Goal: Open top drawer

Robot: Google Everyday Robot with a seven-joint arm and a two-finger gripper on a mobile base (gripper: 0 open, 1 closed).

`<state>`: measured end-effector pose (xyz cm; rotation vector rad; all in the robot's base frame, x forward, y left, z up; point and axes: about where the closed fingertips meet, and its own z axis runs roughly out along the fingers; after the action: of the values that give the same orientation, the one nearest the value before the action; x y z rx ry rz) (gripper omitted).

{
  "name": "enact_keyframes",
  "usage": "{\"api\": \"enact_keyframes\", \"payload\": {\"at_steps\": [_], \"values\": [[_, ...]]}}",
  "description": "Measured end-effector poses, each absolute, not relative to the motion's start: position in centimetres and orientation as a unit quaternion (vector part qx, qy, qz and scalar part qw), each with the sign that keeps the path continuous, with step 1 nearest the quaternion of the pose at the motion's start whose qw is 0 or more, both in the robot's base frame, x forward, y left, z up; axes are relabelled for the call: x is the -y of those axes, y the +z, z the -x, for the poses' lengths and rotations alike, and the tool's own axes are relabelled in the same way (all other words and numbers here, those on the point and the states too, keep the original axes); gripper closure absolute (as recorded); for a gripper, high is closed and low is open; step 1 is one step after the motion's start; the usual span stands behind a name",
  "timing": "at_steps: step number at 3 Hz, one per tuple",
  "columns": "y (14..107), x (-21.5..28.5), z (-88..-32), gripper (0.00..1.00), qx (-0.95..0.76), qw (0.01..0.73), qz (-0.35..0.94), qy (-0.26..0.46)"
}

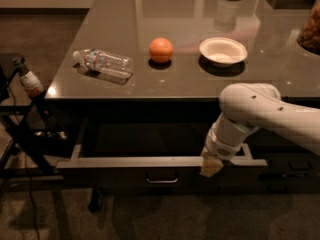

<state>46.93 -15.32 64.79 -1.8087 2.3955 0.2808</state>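
Observation:
The top drawer [125, 162] is a wide, shallow dark drawer under the tabletop. It stands pulled out, with its grey rim showing and a dark inside. Its small metal pull handle [161, 179] sits at the centre of the front. My gripper [211, 166] hangs from the white arm at the drawer's front rim, right of the handle. It points down and its tan tip rests at the rim.
On the glossy table [200, 79] lie a clear plastic bottle [103, 62], an orange [161, 50] and a white bowl [223, 51]. A dark folding stand [22, 134] with a small bottle [28, 79] is at the left. Carpet lies in front.

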Motion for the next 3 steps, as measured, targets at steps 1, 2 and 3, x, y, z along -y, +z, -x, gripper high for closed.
{"api": "enact_keyframes", "payload": {"at_steps": [1, 2, 3], "values": [[65.3, 15.7, -45.9, 1.00, -0.799, 0.066, 0.591, 0.090], [65.8, 16.0, -44.8, 1.00, -0.804, 0.068, 0.584, 0.086], [66.3, 16.3, -43.8, 1.00, -0.810, 0.069, 0.577, 0.082]]}}
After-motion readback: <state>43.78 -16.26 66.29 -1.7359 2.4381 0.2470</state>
